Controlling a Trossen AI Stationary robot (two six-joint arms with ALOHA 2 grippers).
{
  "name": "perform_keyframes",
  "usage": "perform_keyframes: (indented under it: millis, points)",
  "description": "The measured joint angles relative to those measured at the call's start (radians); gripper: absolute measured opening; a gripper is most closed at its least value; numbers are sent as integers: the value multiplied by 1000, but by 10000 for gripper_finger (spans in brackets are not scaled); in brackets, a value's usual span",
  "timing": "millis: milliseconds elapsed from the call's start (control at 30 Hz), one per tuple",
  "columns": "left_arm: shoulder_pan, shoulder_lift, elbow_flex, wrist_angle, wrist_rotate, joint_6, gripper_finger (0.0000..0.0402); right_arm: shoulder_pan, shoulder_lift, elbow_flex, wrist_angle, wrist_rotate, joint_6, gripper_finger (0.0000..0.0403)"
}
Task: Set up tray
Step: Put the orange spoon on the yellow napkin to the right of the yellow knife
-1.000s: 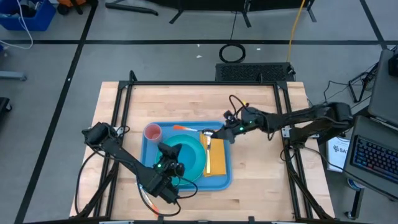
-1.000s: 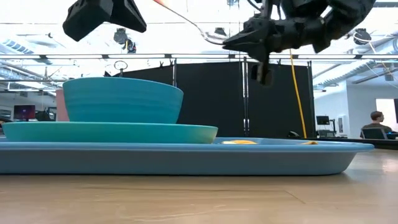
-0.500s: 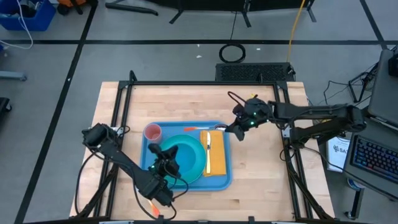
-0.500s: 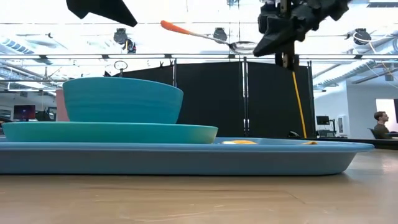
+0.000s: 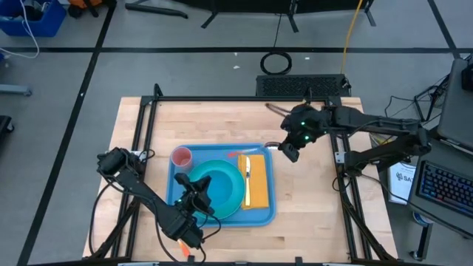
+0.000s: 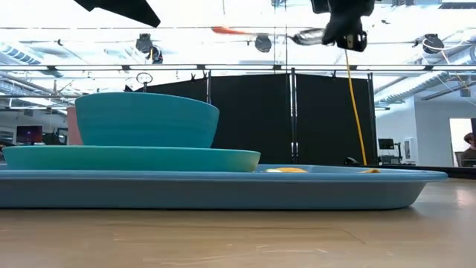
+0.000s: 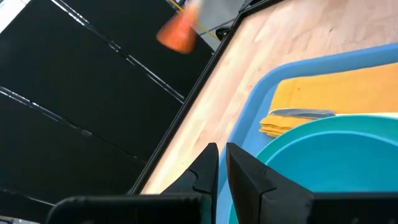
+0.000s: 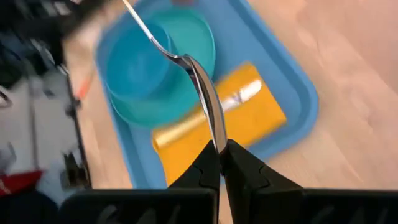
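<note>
The blue tray (image 5: 270, 214) lies on the table. It carries a cyan plate (image 6: 134, 158) with a blue bowl (image 6: 145, 119) on it, a pink cup (image 5: 181, 157), and a yellow napkin (image 5: 257, 193) with a knife (image 5: 248, 174) on top. My right gripper (image 5: 288, 154) is high above the tray's far right corner, shut on a metal spoon (image 6: 297, 35) with an orange handle. My left gripper (image 5: 198, 185) hovers over the bowl's near side, its fingers (image 7: 208, 165) shut with nothing between them. My right gripper pinches the spoon's bowl end (image 8: 214, 134) between its two fingers. It comes slanting down from the table's right side, along the spoon. The spoon is lifted clear and roughly level, with its orange handle end (image 6: 223, 31) pointing toward the table's left, over the tray's far rim.
Bare wooden tabletop (image 5: 310, 214) surrounds the tray, widest on the right and far sides. A black frame (image 5: 340, 148) runs along the table's edges. A person sits far off in the room behind the table (image 6: 470, 145).
My right gripper has risen and drawn toward the table's right edge, carrying the spoon up from already high above the tray. The spoon has levelled out from a tilt. My left gripper has rolled about its own axis above the bowl.
</note>
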State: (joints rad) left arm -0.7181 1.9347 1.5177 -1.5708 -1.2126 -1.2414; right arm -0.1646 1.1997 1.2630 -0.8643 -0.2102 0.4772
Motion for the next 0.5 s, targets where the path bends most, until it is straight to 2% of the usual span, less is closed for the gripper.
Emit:
perform_keyframes:
  millis: [233, 500]
  points:
    - [-1, 0, 0, 0, 0, -16, 37, 0, 180, 210, -365, -27, -95, 0]
    - [-1, 0, 0, 0, 2, -18, 37, 0, 379, 472, -683, -52, -231, 0]
